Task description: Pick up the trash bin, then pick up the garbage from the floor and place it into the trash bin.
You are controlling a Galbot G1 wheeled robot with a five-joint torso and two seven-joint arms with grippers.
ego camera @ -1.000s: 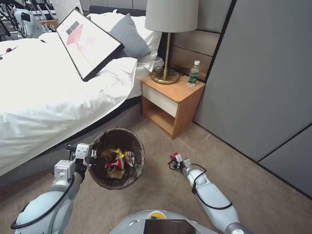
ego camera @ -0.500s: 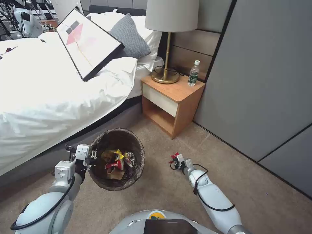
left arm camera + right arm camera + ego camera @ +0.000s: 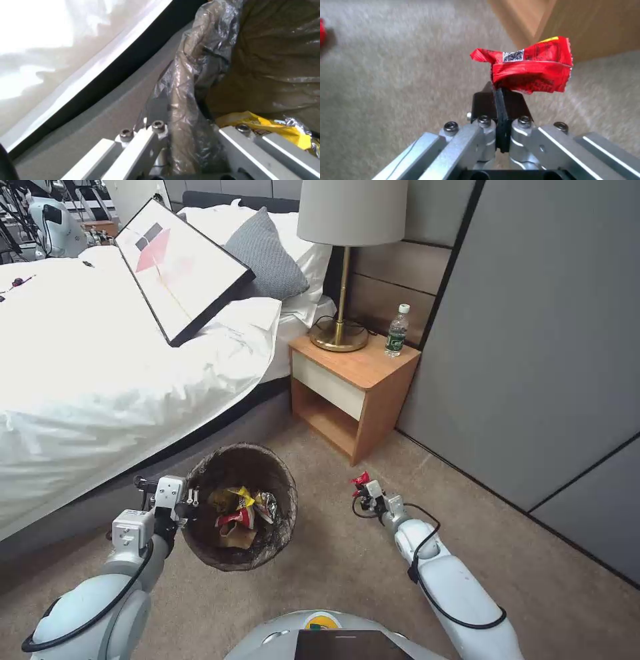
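Though unreadable, wrapper (image 3: 530,72) QR-coded

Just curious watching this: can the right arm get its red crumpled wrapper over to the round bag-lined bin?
Probably yes. Bare carpet separates the right gripper, pinching the wrapper, from the open-topped bin gripped by the left gripper.

Both arms wear smooth pale grey-white shells, rounded at the joints; a black cable loops loosely along each forearm; the left gripper (image 3: 190,499) has a boxy white wrist block with dark fittings; the right gripper (image 3: 499,90) shows brushed silver linkage bars, four dark hex screws in a row, and thin black pads (image 3: 500,107) at the tips; down at the torso, a grey rounded dome carries a small yellow-and-green badge above a dark rectangular panel.
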